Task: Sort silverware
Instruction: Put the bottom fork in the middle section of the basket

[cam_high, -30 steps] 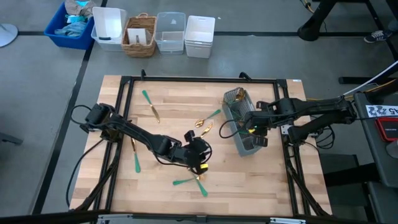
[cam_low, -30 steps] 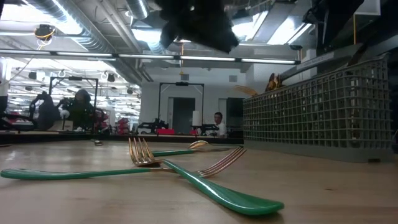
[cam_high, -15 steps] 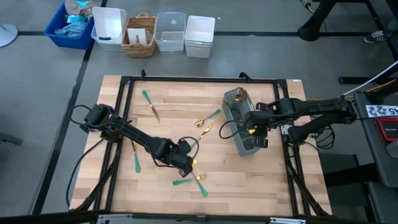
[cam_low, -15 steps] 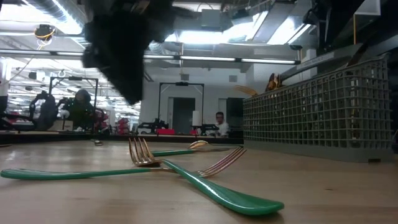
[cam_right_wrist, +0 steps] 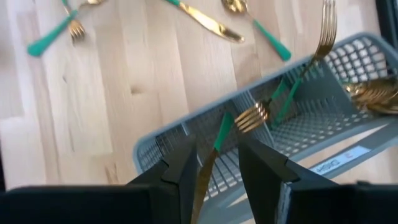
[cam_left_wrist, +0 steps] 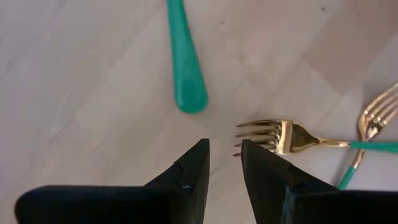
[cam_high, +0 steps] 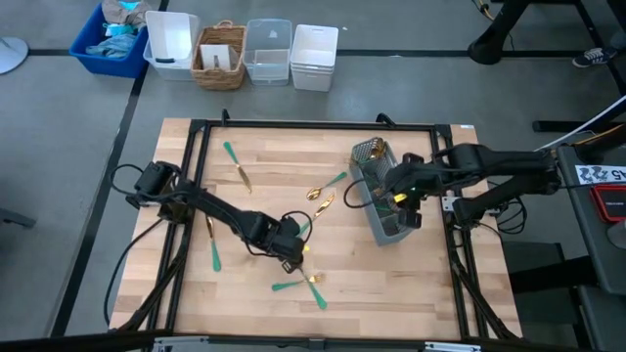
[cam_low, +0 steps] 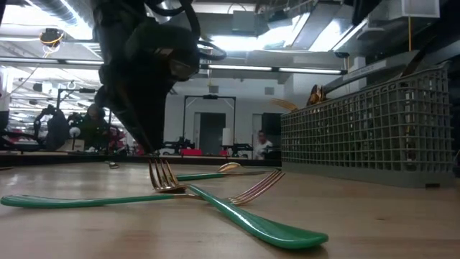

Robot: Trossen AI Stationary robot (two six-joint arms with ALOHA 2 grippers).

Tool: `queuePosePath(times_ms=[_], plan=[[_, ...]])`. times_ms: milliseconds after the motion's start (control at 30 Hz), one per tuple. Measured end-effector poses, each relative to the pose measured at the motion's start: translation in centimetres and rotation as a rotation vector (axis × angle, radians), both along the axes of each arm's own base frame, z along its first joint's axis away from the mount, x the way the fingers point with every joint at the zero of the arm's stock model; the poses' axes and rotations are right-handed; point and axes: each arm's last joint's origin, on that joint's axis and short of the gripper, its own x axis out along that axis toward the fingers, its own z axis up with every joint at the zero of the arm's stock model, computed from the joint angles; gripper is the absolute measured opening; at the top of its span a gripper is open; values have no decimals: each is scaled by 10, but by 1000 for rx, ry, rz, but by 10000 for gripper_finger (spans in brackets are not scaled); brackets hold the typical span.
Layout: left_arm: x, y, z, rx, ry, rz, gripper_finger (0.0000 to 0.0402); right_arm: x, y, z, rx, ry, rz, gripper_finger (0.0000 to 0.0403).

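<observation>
Two forks with gold heads and teal handles lie crossed on the wooden table. My left gripper is low over the table, open by a narrow gap, its tips beside one fork's tines. My right gripper hangs open over the grey mesh caddy. A gold-and-teal piece shows in its finger gap, reaching into the caddy. More silverware lies at mid-table and toward the far left. My left gripper points down at the table with its fingertips right beside the fork's tines; I cannot tell whether they touch. My right gripper points down into the caddy; the gold-and-teal piece runs through the gap, and I cannot tell whether a finger touches it.
A teal-handled piece lies near the left rail under my left arm. The black frame rail runs around the table. Bins and a basket stand on the floor beyond the far edge. Bare wood lies near the front edge.
My left gripper has moved toward the table's left and come down from well above the crossed forks to the table beside one fork's tines. My right arm has shifted slightly over the caddy. The forks have stayed in place.
</observation>
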Motion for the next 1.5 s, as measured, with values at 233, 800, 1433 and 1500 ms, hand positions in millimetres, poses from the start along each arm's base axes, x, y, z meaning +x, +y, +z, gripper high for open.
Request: queuePosePath(times_ms=[233, 800, 1433, 1500], plan=[[3, 5, 0, -19, 1, -14, 86, -1, 0, 6, 3, -24, 0, 119], [1, 5, 1, 12, 27, -181, 75, -1, 0, 6, 8, -19, 4, 119], [-83, 52, 11, -50, -52, -132, 4, -3, 1, 5, 39, 7, 42, 119], [-89, 53, 11, -109, -212, -74, 5, -3, 1, 5, 38, 6, 42, 119]])
